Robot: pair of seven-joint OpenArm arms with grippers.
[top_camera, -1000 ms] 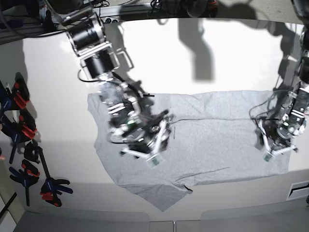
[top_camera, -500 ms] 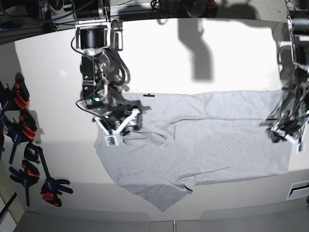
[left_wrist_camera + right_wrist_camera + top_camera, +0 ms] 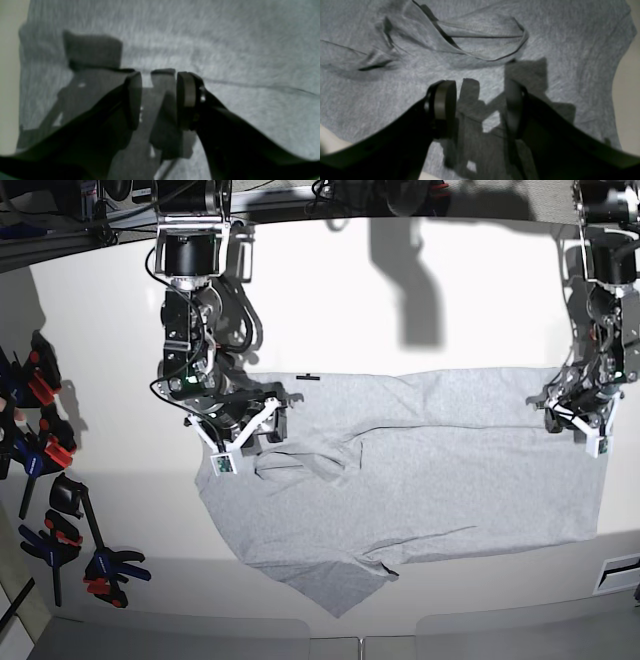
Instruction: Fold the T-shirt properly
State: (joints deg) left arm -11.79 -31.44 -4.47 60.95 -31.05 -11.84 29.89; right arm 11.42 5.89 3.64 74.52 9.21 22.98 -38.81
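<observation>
On the white bench (image 3: 420,300), the T-shirt (image 3: 420,470) is laid out nearly flat with its plain grey side up, and its long axis is run across the base view from left to right. The straight hem edge is seen at that view's right end, close to the bench's right margin, while a sleeve is pointed toward the near edge at lower centre. A loose fold with a curved seamed opening is raised near the shirt's left end, and in the right wrist view it is shown just ahead of the fingers, not touched by them. The right hand (image 3: 243,442) is held over the shirt's upper left corner, at the base view's left; its jaws are spread with only cloth and shadow seen between them, and nothing is pinched. The left hand (image 3: 578,423) is held over the shirt's upper right corner, at the base view's right; its two pads (image 3: 185,95) are kept apart by a narrow gap, and no cloth is gripped between them. Several clamps (image 3: 50,480) with red and black handles are lined up along the bench's left side, well apart from the shirt.
</observation>
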